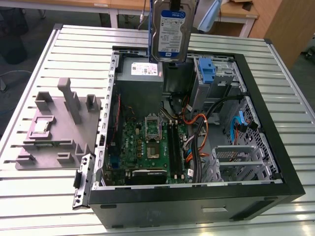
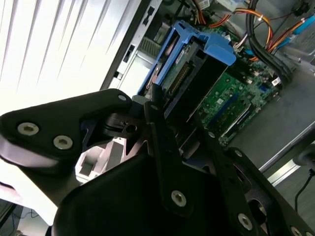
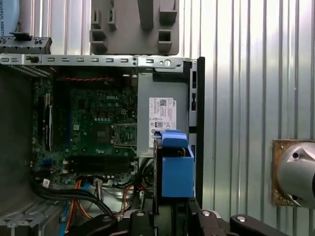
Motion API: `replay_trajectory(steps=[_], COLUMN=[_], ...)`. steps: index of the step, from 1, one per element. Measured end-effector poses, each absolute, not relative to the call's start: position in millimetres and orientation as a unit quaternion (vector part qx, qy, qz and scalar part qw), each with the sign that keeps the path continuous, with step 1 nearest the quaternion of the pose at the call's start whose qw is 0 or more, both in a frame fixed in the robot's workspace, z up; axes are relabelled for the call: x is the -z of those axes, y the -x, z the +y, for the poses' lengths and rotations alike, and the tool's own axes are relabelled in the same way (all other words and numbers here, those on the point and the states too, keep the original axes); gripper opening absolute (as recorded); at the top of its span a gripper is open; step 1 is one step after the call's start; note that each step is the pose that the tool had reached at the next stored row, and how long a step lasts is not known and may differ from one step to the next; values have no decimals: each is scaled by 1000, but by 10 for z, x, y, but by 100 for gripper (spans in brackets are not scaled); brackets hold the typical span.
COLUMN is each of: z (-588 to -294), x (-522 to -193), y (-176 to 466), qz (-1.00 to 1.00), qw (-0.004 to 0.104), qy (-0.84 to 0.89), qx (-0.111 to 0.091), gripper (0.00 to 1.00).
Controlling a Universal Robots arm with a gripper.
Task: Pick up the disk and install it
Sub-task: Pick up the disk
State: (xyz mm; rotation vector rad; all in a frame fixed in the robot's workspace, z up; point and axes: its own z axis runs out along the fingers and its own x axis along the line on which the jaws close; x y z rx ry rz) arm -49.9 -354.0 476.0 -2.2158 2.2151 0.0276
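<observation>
Disk (image 1: 171, 29) hangs upright in the air over the far side of the open case (image 1: 283, 147), touching nothing beneath it. I have it clamped in the gripper (image 2: 177, 113). In both wrist views it sits edge-on between the black fingers (image 2: 165, 142), which are closed against its sides.

In the exterior view, the power supply (image 1: 140, 83) with its white sticker lies just under the disk's lower edge. To the exterior view's right of that stands a bare blue bracket (image 1: 207, 69) in the metal bay. Nearer the camera, the motherboard (image 1: 147, 145) covers the case floor. A tangle of orange and black cables (image 1: 199, 123) runs between it and the perforated metal cage (image 1: 238, 160) at the exterior view's right. The cables bulge up beside the bay; I cannot tell whether they reach into it.

Outside the case, a grey moulded fixture (image 1: 59, 128) rests on the slatted table (image 1: 49, 211) at the exterior view's left, well apart from the disk.

The disk is silver-grey metal, flat and rectangular. Its white-and-blue label faces the exterior camera, and a blue rail runs down its edge. In the first wrist view I look along that rail and its blue tab (image 3: 176, 162), with the power supply's sticker just behind.
</observation>
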Motion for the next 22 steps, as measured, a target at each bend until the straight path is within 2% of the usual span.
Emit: replay_trajectory(steps=[9,22], z=[-3543,-3570], x=[-4757,-4756], y=[267,259], qz=[707,707], qw=[3,3], qy=[707,707], qx=[-10,-9], gripper=[35,35])
